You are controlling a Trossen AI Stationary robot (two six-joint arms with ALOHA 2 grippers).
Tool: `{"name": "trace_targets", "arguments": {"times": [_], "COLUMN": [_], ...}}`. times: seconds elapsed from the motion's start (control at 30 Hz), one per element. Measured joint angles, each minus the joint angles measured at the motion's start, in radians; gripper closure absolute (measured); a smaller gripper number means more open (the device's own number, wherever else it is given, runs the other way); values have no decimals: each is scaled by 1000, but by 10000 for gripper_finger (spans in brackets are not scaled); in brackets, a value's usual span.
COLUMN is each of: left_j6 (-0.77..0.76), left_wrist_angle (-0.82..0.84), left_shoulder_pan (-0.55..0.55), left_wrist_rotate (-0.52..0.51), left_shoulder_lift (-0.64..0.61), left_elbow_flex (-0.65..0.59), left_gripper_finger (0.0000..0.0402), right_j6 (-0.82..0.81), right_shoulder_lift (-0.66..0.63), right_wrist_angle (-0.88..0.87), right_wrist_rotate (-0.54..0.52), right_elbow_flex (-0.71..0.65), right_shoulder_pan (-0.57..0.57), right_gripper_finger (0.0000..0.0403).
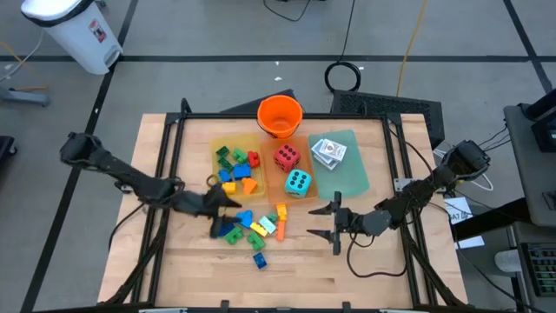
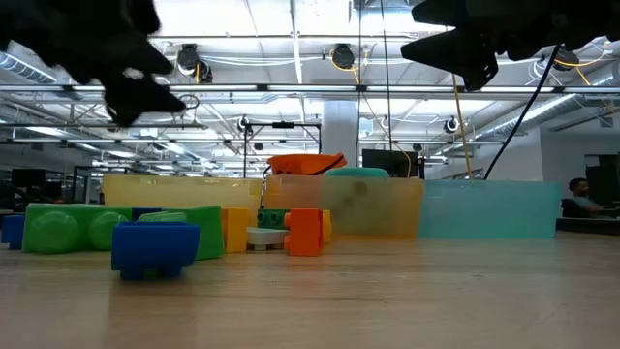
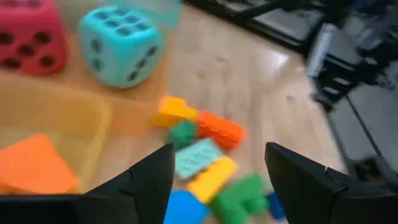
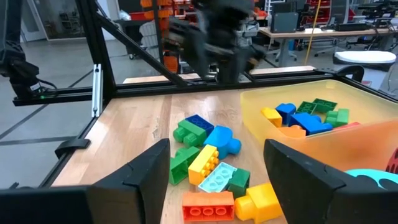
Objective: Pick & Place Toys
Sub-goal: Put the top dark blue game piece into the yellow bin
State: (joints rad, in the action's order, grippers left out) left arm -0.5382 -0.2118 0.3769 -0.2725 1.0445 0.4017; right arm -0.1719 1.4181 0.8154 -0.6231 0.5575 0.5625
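Several bricks (image 1: 252,228) loose on tabletop (image 1: 365,261), near side of yellow tray (image 1: 219,148), likely awaiting sorting. Left gripper (image 1: 228,202) spread empty above them; right gripper (image 1: 323,221) spread empty to their right.

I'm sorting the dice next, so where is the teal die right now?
In the high view, the teal die sits on the orange tray, just below the red die and left of the green tray.

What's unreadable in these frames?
- Card packs: print too small in the high view.
- Left gripper: fingertips merge with the bricks below, high view.
- Dice: low view, hidden behind the tray wall.
- Bucket: low view, only the rim shows above the trays.
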Motion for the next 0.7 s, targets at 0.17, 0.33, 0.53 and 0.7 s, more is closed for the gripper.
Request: {"name": "trace_targets", "arguments": {"times": [0.17, 0.33, 0.53, 0.7], "left_j6": [-119, -383, -556, -551], "left_wrist_angle": [321, 742, 890, 888], "left_shoulder_pan": [225, 323, 341, 302], "left_wrist_rotate": [-225, -236, -129, -93], "left_shoulder_lift": [11, 132, 292, 396], "left_elbow_flex": [123, 331, 351, 345], "left_gripper_finger": [177, 217, 259, 277], "right_j6": [0, 1, 1, 1], "right_shoulder_lift": [0, 0, 0, 0], "right_wrist_angle": [-5, -6, -5, -5], "right_wrist_rotate": [0, 0, 0, 0], "right_elbow_flex": [0, 0, 0, 0], "right_shoulder_pan": [0, 0, 0, 0], "right_gripper_finger": [175, 176, 177, 179]}}
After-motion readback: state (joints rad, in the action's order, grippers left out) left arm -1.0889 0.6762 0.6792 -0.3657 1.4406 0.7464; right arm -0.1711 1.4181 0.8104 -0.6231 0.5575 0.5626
